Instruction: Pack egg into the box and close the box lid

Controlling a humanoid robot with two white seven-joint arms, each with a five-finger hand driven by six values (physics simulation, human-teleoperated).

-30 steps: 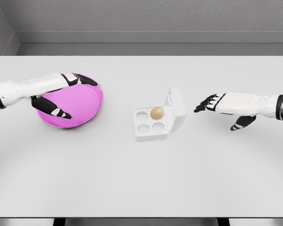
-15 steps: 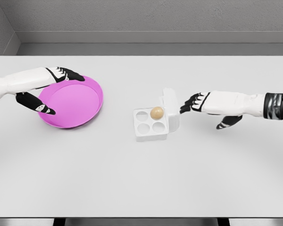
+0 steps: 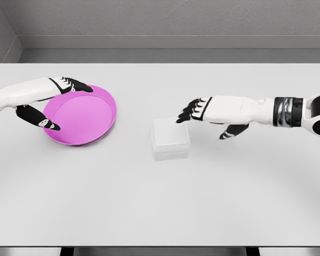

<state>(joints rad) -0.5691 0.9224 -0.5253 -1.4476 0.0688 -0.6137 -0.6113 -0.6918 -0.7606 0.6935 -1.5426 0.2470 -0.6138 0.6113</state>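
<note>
Grey walls stand behind a wide white table (image 3: 160,213) seen from the robot's head. At far left, the left hand (image 3: 53,101) rests over the left rim of a shallow pink bowl (image 3: 82,114), its fingers spread loosely and holding nothing; the bowl looks empty. Right of the bowl, near the table's middle, sits the small white box (image 3: 170,140) with its lid lying flat on top, so the egg cannot be seen and is judged to be inside. Just right of the box, the right hand (image 3: 198,110) reaches in from the right, fingers (image 3: 182,118) stretched out and slightly fanned, tips over the lid's far right corner. Closing appears done or nearly so; next would be checking the lid sits flush, then lifting away without dragging the box.
</note>
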